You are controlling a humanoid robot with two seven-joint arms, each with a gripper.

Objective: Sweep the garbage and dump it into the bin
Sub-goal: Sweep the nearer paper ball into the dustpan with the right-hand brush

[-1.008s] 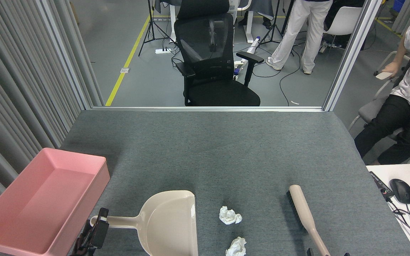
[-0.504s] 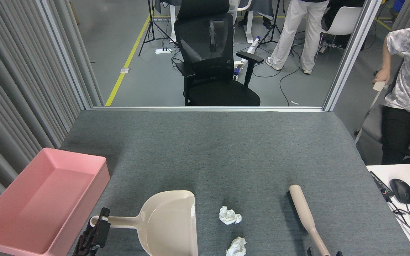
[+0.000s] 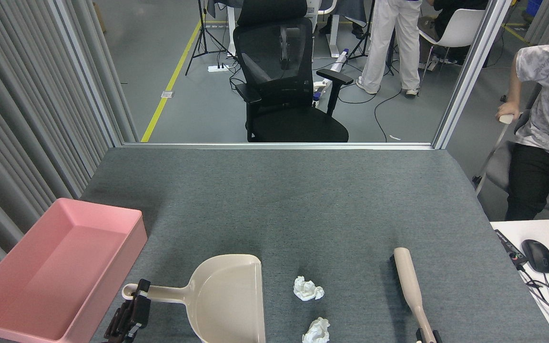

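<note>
Two crumpled white tissue balls, the garbage, lie on the grey felt table: one [image 3: 308, 288] right of the dustpan, the other [image 3: 316, 330] at the bottom edge. The beige dustpan [image 3: 229, 297] lies with its mouth toward them. My left gripper [image 3: 135, 301] is shut on the end of its handle. A beige brush [image 3: 410, 286] stands tilted at the lower right, and my right gripper [image 3: 427, 335], mostly cut off by the frame, is shut on its handle. The pink bin [image 3: 112, 281] sits empty at the table's left edge, left of the dustpan.
A white desk [image 3: 508, 228] with a mouse [image 3: 536, 255], keyboard and cables adjoins the table's right edge. A person [image 3: 546, 133] is beside it at the right. A black office chair [image 3: 284, 81] stands beyond the far edge. Grey curtains [image 3: 26, 119] line the left.
The dustpan's handle has risen and shifted slightly right with my left gripper. The brush has swung more upright and a little right. The person at right has shifted in the chair.
</note>
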